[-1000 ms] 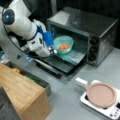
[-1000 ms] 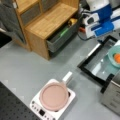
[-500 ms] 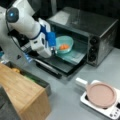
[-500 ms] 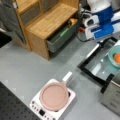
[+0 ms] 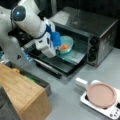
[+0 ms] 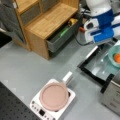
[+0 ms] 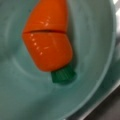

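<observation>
I had the end effector (image 5: 58, 51) down over the teal bowl (image 5: 66, 44) on the open door of the toaster oven (image 5: 85, 35). Compared with a second before, the arm had pushed closer to the bowl; half a second before it was already nearly where it sat now, so I read the motion as slowing to a hover.

Finger state: could not tell. The blue wrist housing hid the fingertips in both front views, and no finger showed in the wrist view.

The wrist view was filled by the toy carrot (image 7: 47, 40), orange body with a cut seam across it and a green stub (image 7: 63, 75) at the lower end, lying on the bottom of the bowl (image 7: 20, 95). In a front view the carrot (image 6: 117, 58) showed as an orange spot inside the bowl (image 6: 111, 56), at that view's right edge. It appeared not to have shifted across the earlier frames.

My judgement: the close, centred framing suggested the end effector was lined up just above the carrot, not yet lifting it.

Further out: oven door (image 5: 60, 63) lying flat and open; a pink pan (image 5: 101, 94) on a white hotplate (image 5: 110, 110) on the grey desk (image 6: 30, 67); a wooden cabinet (image 6: 47, 22) with an open drawer (image 6: 62, 36), items inside indistinct.
</observation>
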Available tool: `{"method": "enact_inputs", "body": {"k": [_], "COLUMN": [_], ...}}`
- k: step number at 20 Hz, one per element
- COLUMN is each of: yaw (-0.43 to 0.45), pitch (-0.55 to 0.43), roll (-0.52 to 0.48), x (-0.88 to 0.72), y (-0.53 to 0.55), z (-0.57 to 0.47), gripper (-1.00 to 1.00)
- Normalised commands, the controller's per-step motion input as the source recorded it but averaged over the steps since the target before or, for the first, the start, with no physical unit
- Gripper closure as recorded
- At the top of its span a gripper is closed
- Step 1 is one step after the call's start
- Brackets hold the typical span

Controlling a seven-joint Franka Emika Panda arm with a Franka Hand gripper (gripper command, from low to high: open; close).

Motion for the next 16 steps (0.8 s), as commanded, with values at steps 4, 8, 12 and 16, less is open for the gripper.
{"method": "enact_inputs", "body": {"k": [4, 8, 12, 16], "yaw": [-0.068, -0.086, -0.080, -0.054], "pitch": [0.024, -0.006, -0.033, -0.056], "roll": [0.092, 0.092, 0.085, 0.084], "x": [0.14, 0.12, 0.09, 0.05], "y": [0.13, 0.14, 0.14, 0.11], "z": [-0.01, -0.07, -0.11, -0.09], "gripper": [-1.00, -1.00, -1.00, -1.00]}}
